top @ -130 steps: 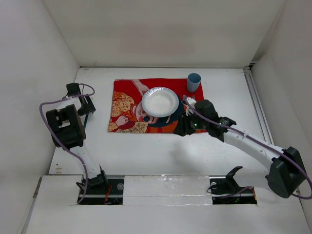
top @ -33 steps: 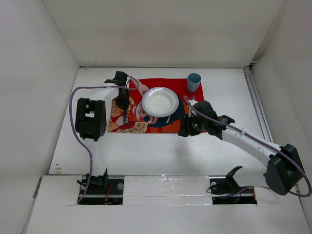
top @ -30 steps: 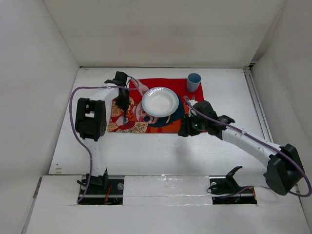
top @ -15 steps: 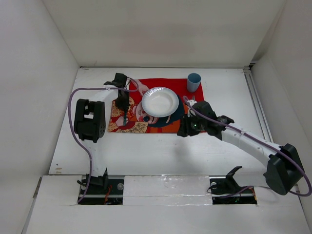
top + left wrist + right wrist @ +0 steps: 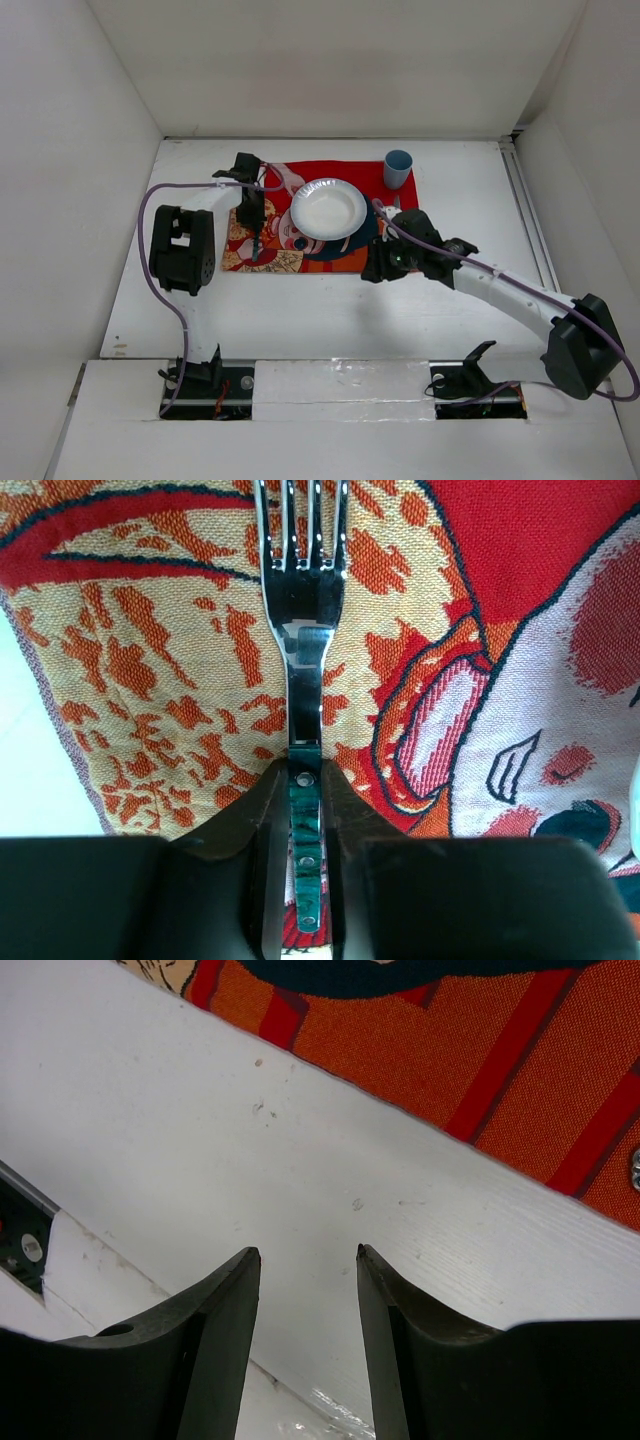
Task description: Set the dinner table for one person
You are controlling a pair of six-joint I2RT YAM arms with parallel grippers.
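The dinner table [image 5: 330,300] is a white tabletop carrying a red cartoon placemat [image 5: 345,255]. A white plate [image 5: 328,208] sits in the mat's middle and a blue cup [image 5: 398,168] at its far right corner. My left gripper [image 5: 256,232] hangs over the mat's left part, shut on the green handle of a metal fork [image 5: 305,650]. The tines point away over the cloth [image 5: 150,630], and whether they touch it I cannot tell. My right gripper [image 5: 308,1252] stands open and empty above bare table [image 5: 300,1160], just off the mat's front edge [image 5: 470,1060] near its right corner.
White walls close the table in at the back and both sides. A metal rail [image 5: 525,215] runs along the right side. Both arm bases [image 5: 210,378] stand at the near edge, the right arm [image 5: 510,295] reaching diagonally across.
Four seconds ago the left gripper was off the mat at the table's left; it now holds the fork over the mat's left part. Over the last second the right gripper edged slightly left.
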